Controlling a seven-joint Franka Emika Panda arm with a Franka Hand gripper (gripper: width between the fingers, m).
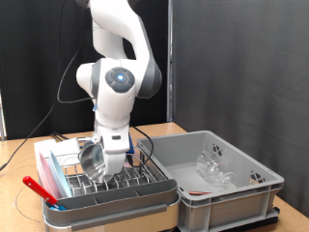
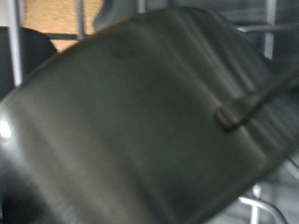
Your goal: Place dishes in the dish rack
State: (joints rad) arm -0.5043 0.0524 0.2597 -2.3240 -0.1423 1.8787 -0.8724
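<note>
1. Gripper (image 1: 108, 159) hangs low over the dish rack (image 1: 106, 184) in the exterior view, at the end of the white arm (image 1: 116, 68) that comes down from the exterior view's top.
2. We see a small shiny steel bowl (image 1: 93, 158) at the fingers, tilted on its edge just above the rack's wire prongs, on the side towards the exterior view's left.
3. We find the wrist view almost filled by the bowl's dark, blurred surface (image 2: 140, 121), with one finger (image 2: 257, 98) lying across it; rack wires show at the edges.
4. We judge the fingers to be open, though the pad on the far side is hidden behind the bowl.
5. We place the rack in its grey tray base on the wooden table (image 1: 24, 159), at the exterior view's lower left.
6. We note a red utensil (image 1: 41, 188) leaning in the rack's utensil holder on the exterior view's left.
7. We see a large grey bin (image 1: 217, 179) just beside the rack on the exterior view's right, with clear glass pieces (image 1: 214, 166) lying inside it.
8. We cannot tell whether the bowl touches the prongs.
</note>
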